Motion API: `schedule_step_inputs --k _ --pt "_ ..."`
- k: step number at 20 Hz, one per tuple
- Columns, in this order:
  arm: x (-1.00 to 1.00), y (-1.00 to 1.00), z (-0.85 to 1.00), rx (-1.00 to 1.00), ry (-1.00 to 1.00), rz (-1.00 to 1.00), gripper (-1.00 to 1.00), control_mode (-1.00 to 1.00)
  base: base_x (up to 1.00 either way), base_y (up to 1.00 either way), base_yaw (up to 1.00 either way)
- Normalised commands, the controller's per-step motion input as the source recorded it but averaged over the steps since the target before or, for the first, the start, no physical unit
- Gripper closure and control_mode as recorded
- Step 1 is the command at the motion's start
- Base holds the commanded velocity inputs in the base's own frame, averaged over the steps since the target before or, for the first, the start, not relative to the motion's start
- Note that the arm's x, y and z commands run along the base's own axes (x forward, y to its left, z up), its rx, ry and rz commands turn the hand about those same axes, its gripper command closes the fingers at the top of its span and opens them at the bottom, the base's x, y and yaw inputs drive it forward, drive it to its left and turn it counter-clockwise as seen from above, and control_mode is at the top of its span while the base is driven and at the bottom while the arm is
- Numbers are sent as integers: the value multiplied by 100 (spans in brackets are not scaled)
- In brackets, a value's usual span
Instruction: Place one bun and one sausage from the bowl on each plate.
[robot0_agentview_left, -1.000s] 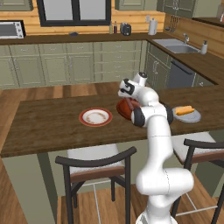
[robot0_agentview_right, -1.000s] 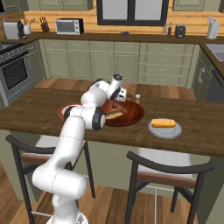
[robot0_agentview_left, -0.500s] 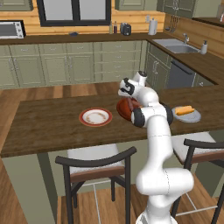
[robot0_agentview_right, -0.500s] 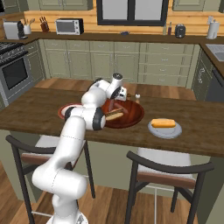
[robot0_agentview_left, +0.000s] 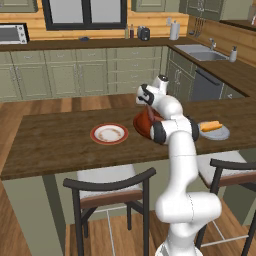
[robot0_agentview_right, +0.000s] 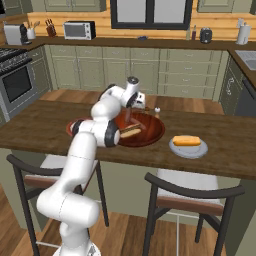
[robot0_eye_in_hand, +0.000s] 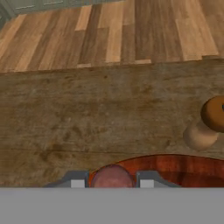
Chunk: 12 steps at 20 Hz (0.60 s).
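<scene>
Wide shallow glossy reddish-brown round bowl (robot0_agentview_right: 150, 131) sits on the dark wooden island counter (robot0_agentview_right: 40, 125), roughly mid-counter, between the two plates. In the right base view a tan bun (robot0_agentview_right: 131, 132) lies inside it near the arm-side rim. In the left base view the bowl (robot0_agentview_left: 141, 123) is mostly covered by the white arm.

Two-finger gripper (robot0_eye_in_hand: 112, 181) is above the bowl (robot0_eye_in_hand: 183, 168), clamped on a rounded pinkish-brown sausage (robot0_eye_in_hand: 112, 177); the hand view shows the sausage end sitting between the two grey fingertips (robot0_eye_in_hand: 78, 182), both tips against it. In the right base view the gripper (robot0_agentview_right: 129, 117) points down over the bowl, with the thin reddish sausage (robot0_agentview_right: 128, 116) hanging upright below the hand. Cannot tell if the sausage bottom touches the bowl floor.

Small round pale grey plate (robot0_agentview_right: 188, 148) is just right of the bowl, apart from it, with an orange-yellow bun (robot0_agentview_right: 186, 141) lying on it. Same plate (robot0_agentview_left: 215, 132) with its bun (robot0_agentview_left: 211, 125) shows in the left base view beyond the arm.

Small round cream-centred plate with red-brown rim (robot0_agentview_left: 109, 134) is on the other side of the bowl, flat on the counter.

A small wooden shaker with brown top (robot0_eye_in_hand: 208, 122) stands on the counter just past the bowl's far rim; in the right base view it (robot0_agentview_right: 157, 111) is behind the bowl.

Two dark-framed stools (robot0_agentview_right: 192, 200) stand at the counter's near edge.
</scene>
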Motion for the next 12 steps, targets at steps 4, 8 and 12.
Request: schedule_step_inputs --k 4,8,12 --pt "-9 0 74 -8 -11 -6 100 -100 0 0 0" --pt "-61 0 44 -1 -23 -32 100 -100 0 0 0" --pt "-91 -14 13 0 -27 -44 100 -100 0 0 0"
